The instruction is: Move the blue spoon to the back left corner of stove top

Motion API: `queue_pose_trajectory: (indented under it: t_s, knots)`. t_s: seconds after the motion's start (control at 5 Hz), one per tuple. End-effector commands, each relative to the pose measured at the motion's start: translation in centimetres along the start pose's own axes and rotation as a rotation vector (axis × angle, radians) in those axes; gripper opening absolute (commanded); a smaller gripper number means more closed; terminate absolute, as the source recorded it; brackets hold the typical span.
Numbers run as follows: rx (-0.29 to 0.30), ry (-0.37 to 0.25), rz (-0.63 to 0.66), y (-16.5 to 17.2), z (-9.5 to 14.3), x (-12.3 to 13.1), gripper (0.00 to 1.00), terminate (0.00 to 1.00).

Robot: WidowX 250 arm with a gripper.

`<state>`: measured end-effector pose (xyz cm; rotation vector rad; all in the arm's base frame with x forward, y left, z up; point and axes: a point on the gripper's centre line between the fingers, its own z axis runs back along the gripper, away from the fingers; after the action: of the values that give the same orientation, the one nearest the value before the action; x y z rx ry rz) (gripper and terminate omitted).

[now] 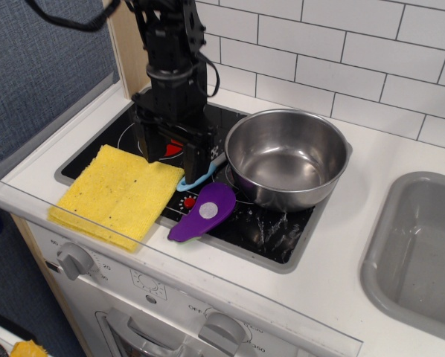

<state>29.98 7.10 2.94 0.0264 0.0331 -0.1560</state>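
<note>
Gripper (pixel 173 158): my jaws spread wide, low over the stove (pixel 263 227).
Spoon (pixel 196 178): just under my right finger, handle poking out front.
Pot (pixel 287 158): close beside me.
Sponge (pixel 118 193): below me.

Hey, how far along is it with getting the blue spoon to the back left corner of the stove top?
Done: the gripper is low over the stove top, just above the blue spoon.
In hand: lining up the grasp. The jaws haven't closed on the handle yet.
Left: the spoon lies between the yellow sponge and the steel pot, so lifting, carrying and placing remain.
</note>
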Motion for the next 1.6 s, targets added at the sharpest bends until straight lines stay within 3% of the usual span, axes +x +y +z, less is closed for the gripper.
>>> queue_pose_trajectory:
  t_s: [0.0, 0.2, 0.4, 0.8, 1.2, 1.4]
  knots:
    - [0.014, -0.036, -0.028, -0.3, -0.3, 3.7, 1.0, 0.0]
    - [0.019, -0.022, -0.047, -0.8, -0.6, 4.2, 1.0, 0.0]
    - [0.021, -0.001, -0.054, -1.2, -1.0, 4.3, 0.0, 0.0]
    - [0.027, 0.004, -0.072, -1.9, -0.3, 3.9, 0.0, 0.0]
    - [-0.008, -0.128, 0.047, 0.6, 4.3, 6.3, 0.0, 0.0]
    - [-0.044, -0.179, 0.152, 3.8, 6.7, 6.4, 0.0, 0.0]
